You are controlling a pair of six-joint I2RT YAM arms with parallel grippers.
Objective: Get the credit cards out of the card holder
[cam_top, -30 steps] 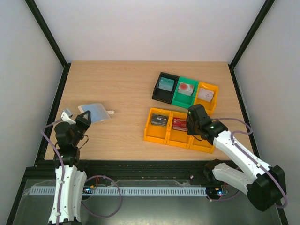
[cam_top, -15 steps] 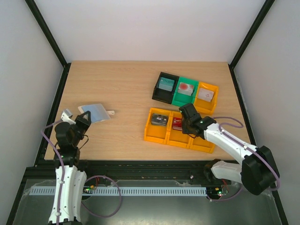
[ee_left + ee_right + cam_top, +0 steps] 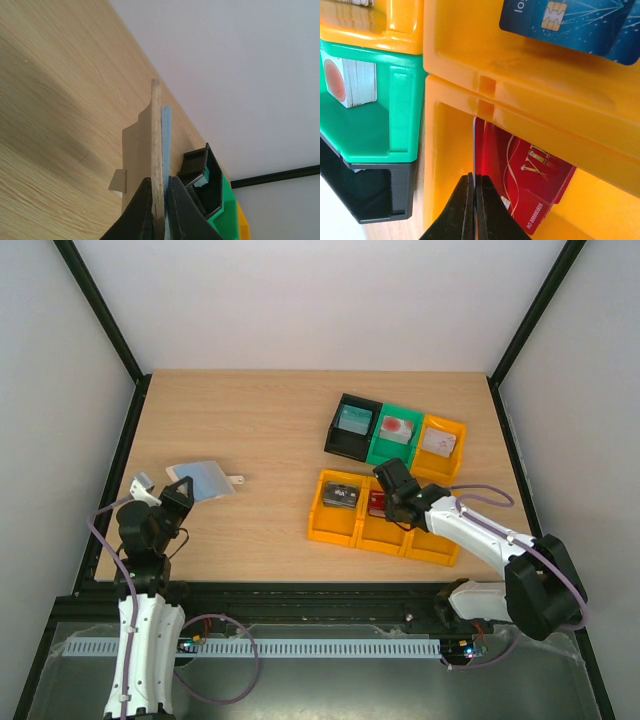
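So the red card (image 3: 530,185) is basically at its drop spot. The right end effector (image 3: 474,177) has its jaws pinched together on what looks like the card's near edge, and the card reaches down into the middle yellow bin (image 3: 450,165). A blue card (image 3: 570,20) is in the neighbouring yellow bin (image 3: 470,50), so I'd guess two are out.

What matters for the next bit is where the card holder (image 3: 203,480) is. It's way off on the left side of the counter (image 3: 270,420), clamped tight in the left end effector (image 3: 183,492) and well apart from the right one. The right arm would have to let go and travel leftward across the counter to reach it; the left arm is plainly the nearer one.

From above, the holder sticks out from the left jaws toward the right, snap tab (image 3: 238,479) pointing at the bins, so its long axis roughly faces the right arm's approach. In the left wrist view it's edge-on with a blue layer showing, and I can't tell if that's lining or another card
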